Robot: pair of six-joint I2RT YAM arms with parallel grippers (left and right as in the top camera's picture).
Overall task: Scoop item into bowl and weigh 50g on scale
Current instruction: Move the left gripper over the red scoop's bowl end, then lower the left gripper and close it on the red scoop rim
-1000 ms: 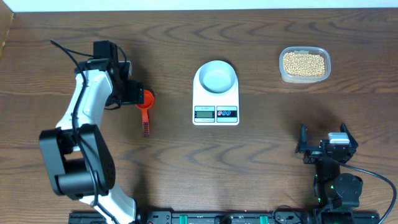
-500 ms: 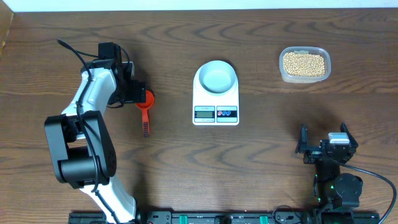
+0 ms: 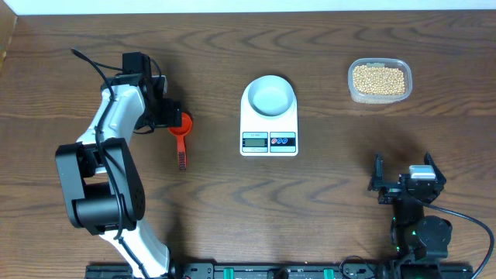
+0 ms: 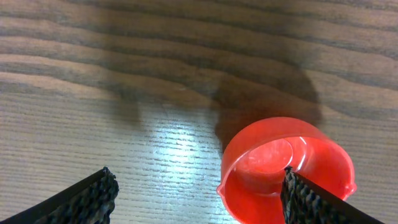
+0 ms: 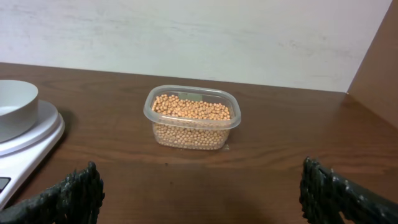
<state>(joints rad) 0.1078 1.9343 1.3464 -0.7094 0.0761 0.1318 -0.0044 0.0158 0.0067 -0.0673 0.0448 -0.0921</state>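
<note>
The tan beans (image 3: 379, 79) fill a clear plastic tub (image 3: 353, 91) at the back right; they also show in the right wrist view (image 5: 191, 109). The pale bowl (image 3: 269, 97) sits empty on the white scale (image 3: 269, 142), and both show at the left edge of the right wrist view, bowl (image 5: 12, 106) on scale (image 5: 28, 146). My left gripper (image 3: 172, 118) is open, low over the table. A red scoop (image 3: 181, 125) lies at its right finger, its cup in the left wrist view (image 4: 283, 165) under that finger, reaching past it on both sides. My right gripper (image 3: 404, 164) is open and empty, facing the tub (image 5: 193, 134).
The scoop's dark-red handle (image 3: 183, 155) points toward the table's front. A wall (image 5: 186, 31) runs behind the table, with a brown side panel (image 5: 376, 68) at the far right.
My left arm shifted its pose slightly a second ago, then held still. Its gripper stays beside the scoop's cup. The right arm has not moved.
</note>
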